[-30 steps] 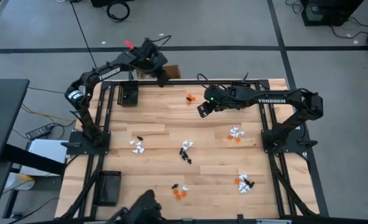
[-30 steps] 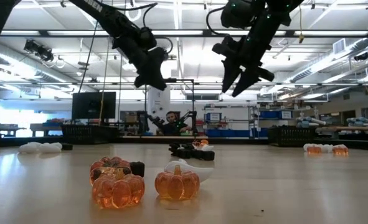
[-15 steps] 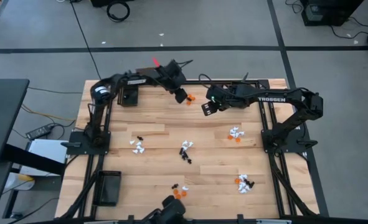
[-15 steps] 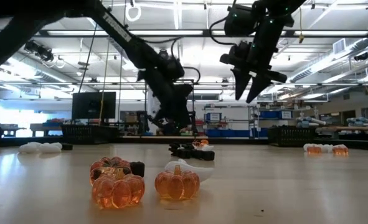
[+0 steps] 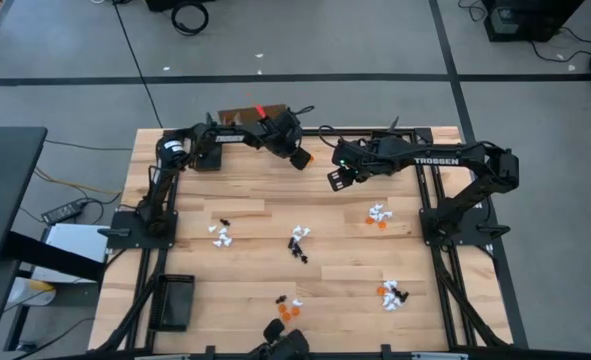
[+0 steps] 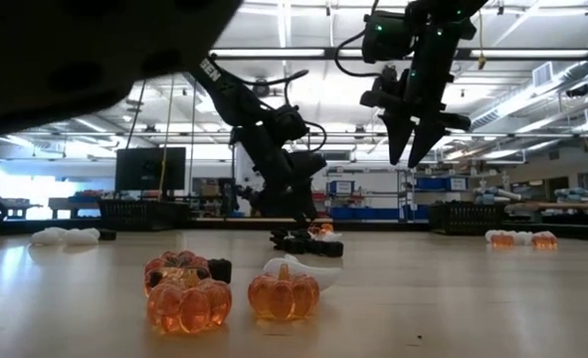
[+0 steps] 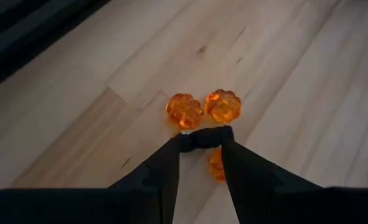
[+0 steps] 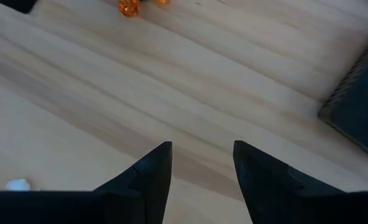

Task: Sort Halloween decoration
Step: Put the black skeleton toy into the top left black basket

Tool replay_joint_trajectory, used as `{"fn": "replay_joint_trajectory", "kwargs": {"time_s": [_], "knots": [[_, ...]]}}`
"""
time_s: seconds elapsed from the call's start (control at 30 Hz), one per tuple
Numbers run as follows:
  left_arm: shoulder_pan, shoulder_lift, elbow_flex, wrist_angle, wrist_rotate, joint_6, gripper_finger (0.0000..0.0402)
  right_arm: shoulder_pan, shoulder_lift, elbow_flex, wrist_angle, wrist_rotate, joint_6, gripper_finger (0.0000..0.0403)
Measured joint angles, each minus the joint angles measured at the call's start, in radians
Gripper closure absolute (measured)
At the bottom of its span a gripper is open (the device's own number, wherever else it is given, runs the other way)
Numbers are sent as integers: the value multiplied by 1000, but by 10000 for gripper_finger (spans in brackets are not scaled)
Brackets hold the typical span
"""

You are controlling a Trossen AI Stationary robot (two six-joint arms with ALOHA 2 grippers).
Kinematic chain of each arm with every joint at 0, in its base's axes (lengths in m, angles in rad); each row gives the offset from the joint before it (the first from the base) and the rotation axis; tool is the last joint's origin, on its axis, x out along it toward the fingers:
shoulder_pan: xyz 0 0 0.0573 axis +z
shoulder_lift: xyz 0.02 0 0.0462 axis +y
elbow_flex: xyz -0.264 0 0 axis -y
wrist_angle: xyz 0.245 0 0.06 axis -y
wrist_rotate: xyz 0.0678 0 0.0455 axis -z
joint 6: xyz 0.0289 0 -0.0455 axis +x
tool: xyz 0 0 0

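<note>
The Halloween decoration lies in small clusters on the wooden table. Three orange pumpkins [image 7: 184, 111] and one black trinket [image 7: 203, 137] lie near the far edge [image 5: 308, 157]. My left gripper [image 5: 300, 158] has come down on this cluster, open, with the black trinket spanning the gap between its fingertips [image 7: 202, 140]. My right gripper [image 5: 337, 178] hangs open above bare wood just right of it, fingers pointing down [image 6: 418, 149], with nothing between them [image 8: 202, 158]. My left gripper comes slanting down from the table's left, one fingertip [image 7: 171, 149] on each side of the black trinket [image 7: 203, 137], which lies on the table beside the pumpkins. Whether the fingertips touch it I cannot tell.
More clusters lie at the left [image 5: 221, 234], the middle [image 5: 299, 240], the right [image 5: 377, 215], the near right [image 5: 390, 293] and the near middle [image 5: 288, 306]. Black trays sit at the far left [image 5: 207, 152] and near left [image 5: 173, 300]. A dark blurred shape [image 6: 85, 50] blocks the low view's upper left.
My left gripper has swung from above the table's far left edge toward the right and down, ending low over the orange pumpkins. My right gripper has stayed in place but tipped to point more steeply down. No trinket has moved.
</note>
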State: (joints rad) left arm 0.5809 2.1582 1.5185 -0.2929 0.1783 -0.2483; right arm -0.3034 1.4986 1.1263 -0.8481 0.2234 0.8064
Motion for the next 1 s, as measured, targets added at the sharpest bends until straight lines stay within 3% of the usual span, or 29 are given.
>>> {"fn": "replay_joint_trajectory", "kwargs": {"time_s": [0.4, 0.57, 0.77, 1.0], "knots": [[-26, 29, 2, 22, -81, 28, 182, -40, 0, 0, -5, -24, -56, 223], [-37, 29, 3, -19, -98, 86, 192, -56, 0, 0, -5, -44, -75, 223], [-41, 4, 5, -138, -153, 34, 213, -72, 0, 0, -5, -52, -79, 223], [16, -55, -1, -300, -153, 74, 230, -89, 0, 0, -1, -62, -128, 223]]}}
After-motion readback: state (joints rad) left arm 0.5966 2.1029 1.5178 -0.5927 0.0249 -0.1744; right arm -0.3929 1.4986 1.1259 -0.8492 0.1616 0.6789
